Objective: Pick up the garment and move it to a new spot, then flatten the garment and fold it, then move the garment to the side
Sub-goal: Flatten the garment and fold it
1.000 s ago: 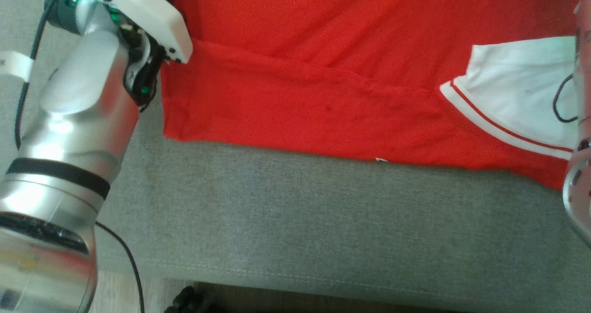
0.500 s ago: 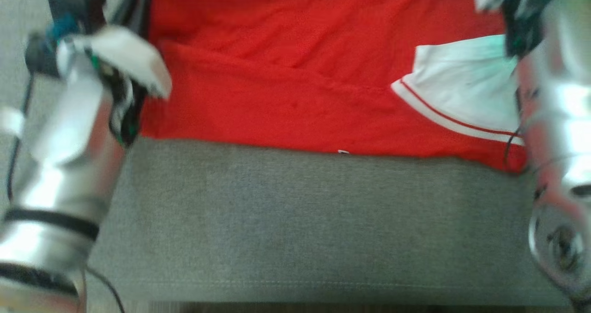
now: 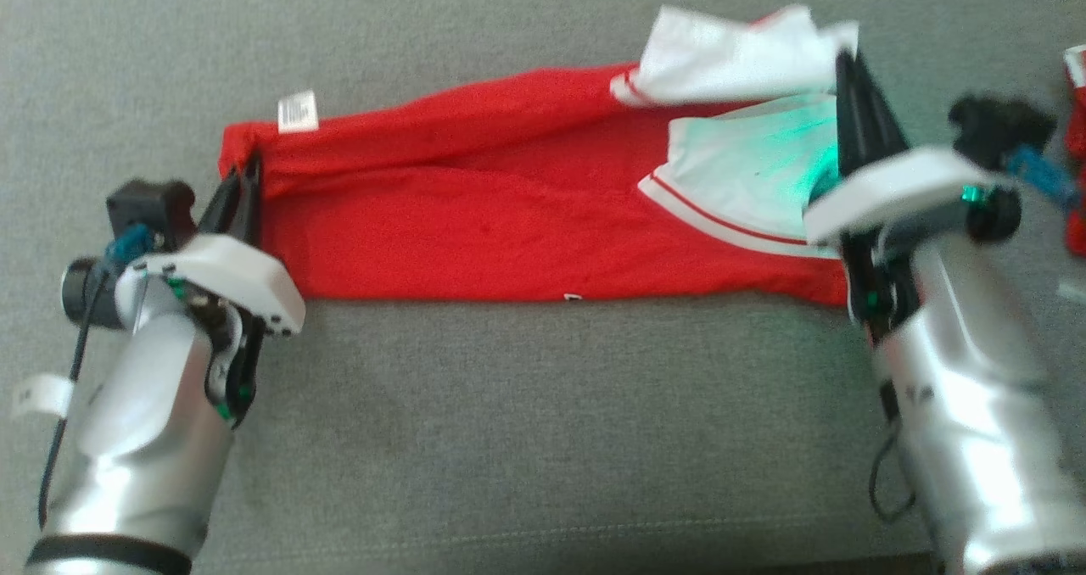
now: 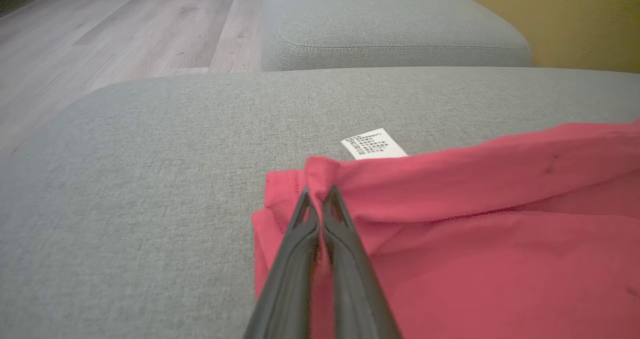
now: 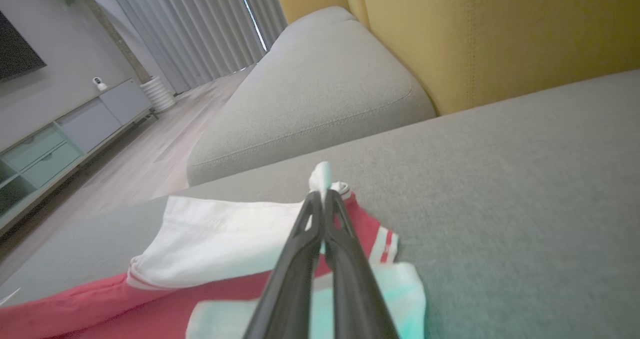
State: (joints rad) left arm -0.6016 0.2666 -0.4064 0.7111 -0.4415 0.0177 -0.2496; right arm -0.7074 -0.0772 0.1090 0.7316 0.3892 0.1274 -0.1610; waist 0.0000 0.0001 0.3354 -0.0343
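We see the garment (image 3: pixel 475 219), red with white sleeves (image 3: pixel 738 53), lying as a long folded band across the middle of the grey cushion (image 3: pixel 509 439). Our left gripper (image 4: pixel 318 195) is pressed together on a raised fold of red cloth at the band's end toward the cushion's left side, just beside the white label (image 4: pixel 374 144). Our right gripper (image 5: pixel 324 197) pinches a white sleeve edge at the end toward the cushion's right side, a tuft of white standing above its tips
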